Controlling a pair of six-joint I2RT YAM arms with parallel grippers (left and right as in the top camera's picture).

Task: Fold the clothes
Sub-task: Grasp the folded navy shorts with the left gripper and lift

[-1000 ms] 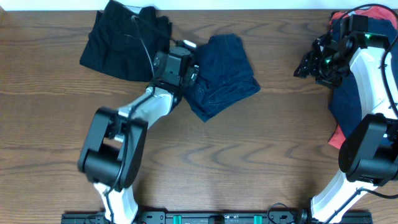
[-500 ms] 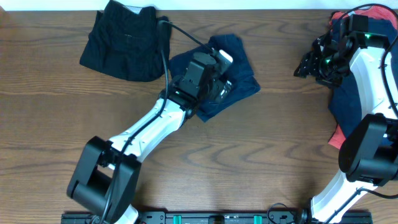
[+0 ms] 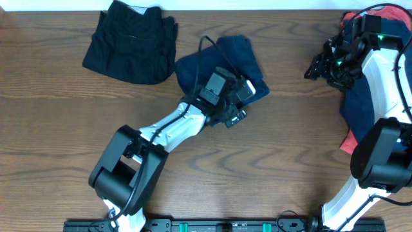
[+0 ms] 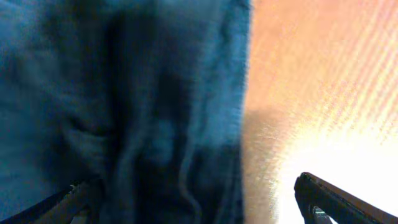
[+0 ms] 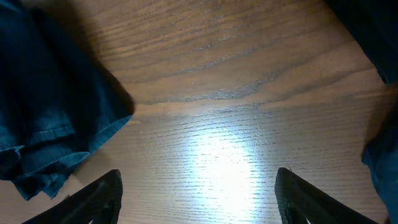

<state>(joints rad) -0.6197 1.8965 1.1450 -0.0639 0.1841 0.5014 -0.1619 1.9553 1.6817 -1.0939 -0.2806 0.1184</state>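
Note:
Navy blue shorts (image 3: 225, 61) lie crumpled at the table's upper middle. My left gripper (image 3: 236, 111) is low over their lower right edge. In the left wrist view the jaws (image 4: 199, 205) are open, and navy fabric (image 4: 124, 112) lies between them on the left with bare wood on the right. A folded black garment (image 3: 129, 42) lies at the upper left. My right gripper (image 3: 318, 67) is open and empty over bare wood (image 5: 199, 199), beside a pile of navy clothes (image 3: 357, 106) with a coral-red item (image 3: 349, 142).
The wooden table (image 3: 270, 167) runs to the front edge. Navy fabric (image 5: 50, 106) shows at the left of the right wrist view, and dark fabric (image 5: 373, 37) at its upper right. The right arm stands over the pile at the right edge.
My left gripper has swung right and back toward my base, from the gap between the black garment and the navy shorts, across the shorts to their lower right edge. The right arm has not moved.

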